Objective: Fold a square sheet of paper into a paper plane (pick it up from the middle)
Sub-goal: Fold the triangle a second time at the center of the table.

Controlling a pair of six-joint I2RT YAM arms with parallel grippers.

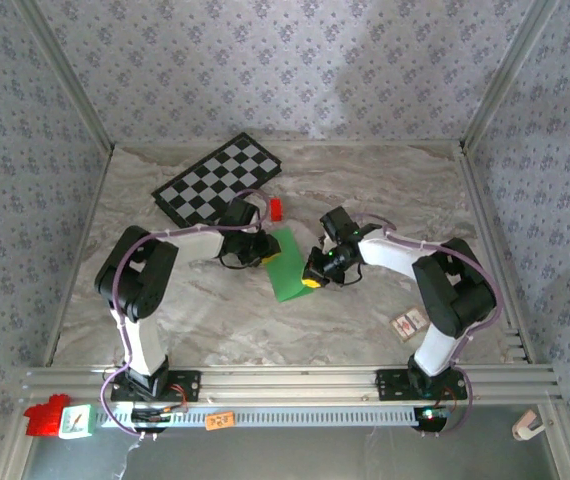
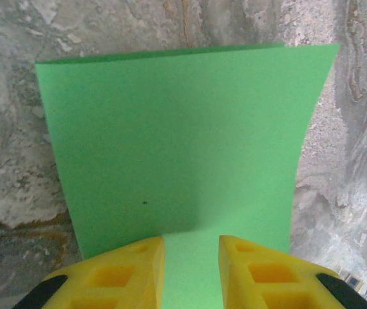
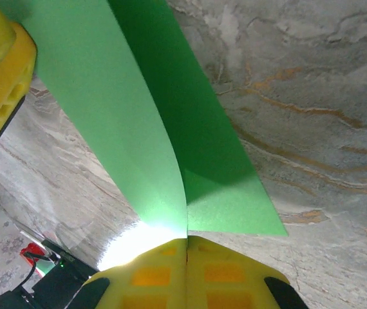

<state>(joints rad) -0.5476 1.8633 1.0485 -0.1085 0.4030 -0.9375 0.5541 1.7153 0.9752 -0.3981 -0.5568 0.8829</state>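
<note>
We count one square sheet of paper (image 1: 287, 268), bright green. We count one checkered board (image 1: 217, 180) and one small red block (image 1: 276, 208). We count two arms, each ending in one gripper, the left gripper (image 1: 271, 256) and the right gripper (image 1: 311, 282). We count four yellow fingers (image 2: 125, 277), two to each gripper. We count one small patterned card (image 1: 408, 323) and one marbled table (image 1: 385, 190).

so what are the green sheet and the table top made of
green sheet: thin matte paper by the look, it curves and holds a sharp fold. table top: marble-veined pattern, dull finish; real stone or a printed laminate, can't tell.
</note>
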